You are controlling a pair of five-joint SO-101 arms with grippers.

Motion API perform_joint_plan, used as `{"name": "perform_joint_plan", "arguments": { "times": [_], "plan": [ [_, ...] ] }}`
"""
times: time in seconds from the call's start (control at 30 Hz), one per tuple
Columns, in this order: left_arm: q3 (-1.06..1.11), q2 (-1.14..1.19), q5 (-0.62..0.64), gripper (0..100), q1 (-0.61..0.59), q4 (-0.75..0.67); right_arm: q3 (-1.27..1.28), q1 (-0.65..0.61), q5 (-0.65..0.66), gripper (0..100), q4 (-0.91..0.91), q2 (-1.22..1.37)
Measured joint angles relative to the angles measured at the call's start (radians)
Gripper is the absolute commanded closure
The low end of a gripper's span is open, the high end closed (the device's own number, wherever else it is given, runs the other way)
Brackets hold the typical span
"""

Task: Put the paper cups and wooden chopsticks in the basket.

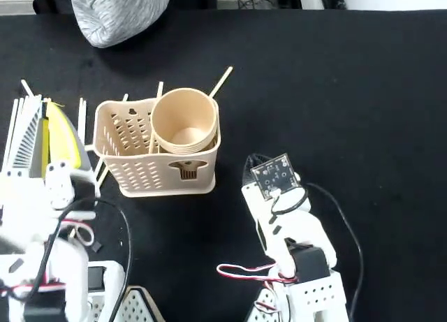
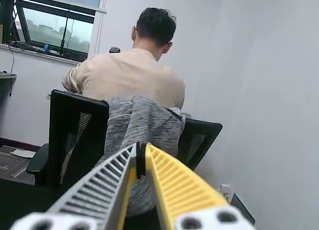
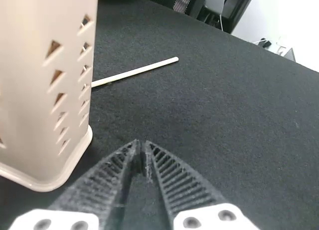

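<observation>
A beige slotted basket [image 1: 157, 154] stands left of centre with stacked paper cups [image 1: 185, 123] in its right half and a wooden chopstick [image 1: 156, 109] upright beside them. Another chopstick [image 1: 221, 82] lies on the table behind the basket's far right corner, also seen as a pale stick [image 3: 134, 72]. More chopsticks [image 1: 17, 123] lie at the left. My left gripper [image 1: 43, 105], grey and yellow, is shut and empty beside them, tilted up off the table [image 2: 140, 149]. My right gripper [image 3: 141, 149] is shut and empty, low over the cloth next to the basket wall [image 3: 45, 80].
The table is covered in black cloth [image 1: 335, 91], with broad free room right of the basket. A grey garment [image 1: 119, 11] hangs over a chair back beyond the table's far edge. The right arm's body [image 1: 293, 245] and its cables sit at the near edge.
</observation>
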Motion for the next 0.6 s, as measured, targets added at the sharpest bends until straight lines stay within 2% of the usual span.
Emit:
{"name": "perform_joint_plan", "arguments": {
  "times": [0.13,0.3,0.4,0.6],
  "plan": [
    [-0.051,0.000,0.000,97,-0.021,0.072,0.000,0.000,0.000,98.2,0.000,0.000],
    [-0.064,0.074,0.002,97,-0.195,0.157,0.000,0.000,0.000,98.2,0.000,0.000],
    [-0.071,0.230,0.002,97,-0.319,0.201,0.000,0.000,0.000,98.2,0.000,0.000],
    [-0.187,0.750,0.002,97,-0.500,0.276,0.000,0.000,0.000,98.2,0.000,0.000]
  ]
}}
